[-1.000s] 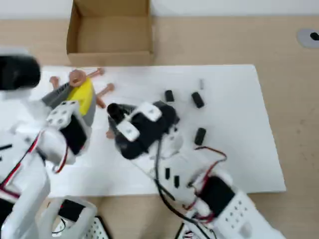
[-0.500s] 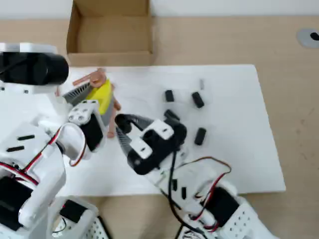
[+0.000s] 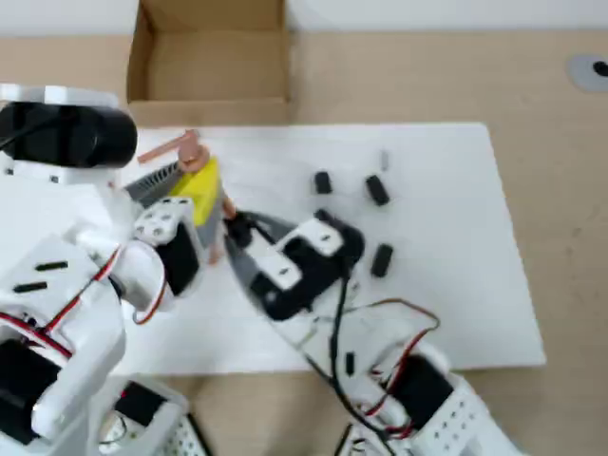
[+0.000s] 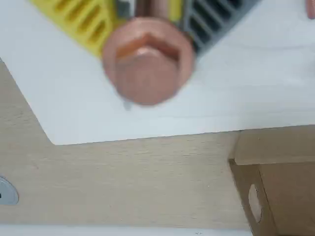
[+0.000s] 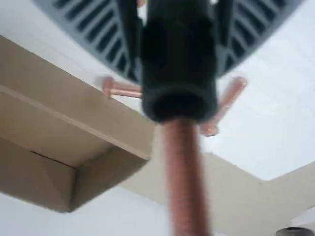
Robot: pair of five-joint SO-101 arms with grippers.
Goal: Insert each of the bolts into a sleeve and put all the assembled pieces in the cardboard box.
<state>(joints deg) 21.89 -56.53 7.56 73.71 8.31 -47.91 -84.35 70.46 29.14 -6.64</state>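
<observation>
Copper bolt (image 4: pixel 146 59) pinched in our left gripper (image 3: pixel 177 168), above the white sheet's (image 3: pixel 456 285) far left, near the cardboard box (image 3: pixel 214 68). Our right gripper (image 3: pixel 243 231) clamps a black sleeve (image 5: pixel 179 73) just beside it; we see a copper shaft (image 5: pixel 183 177) meeting its end.

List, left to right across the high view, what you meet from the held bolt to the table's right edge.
bolt in the left gripper → held sleeve in the right gripper → leftmost loose sleeve → grey disc at the edge.
</observation>
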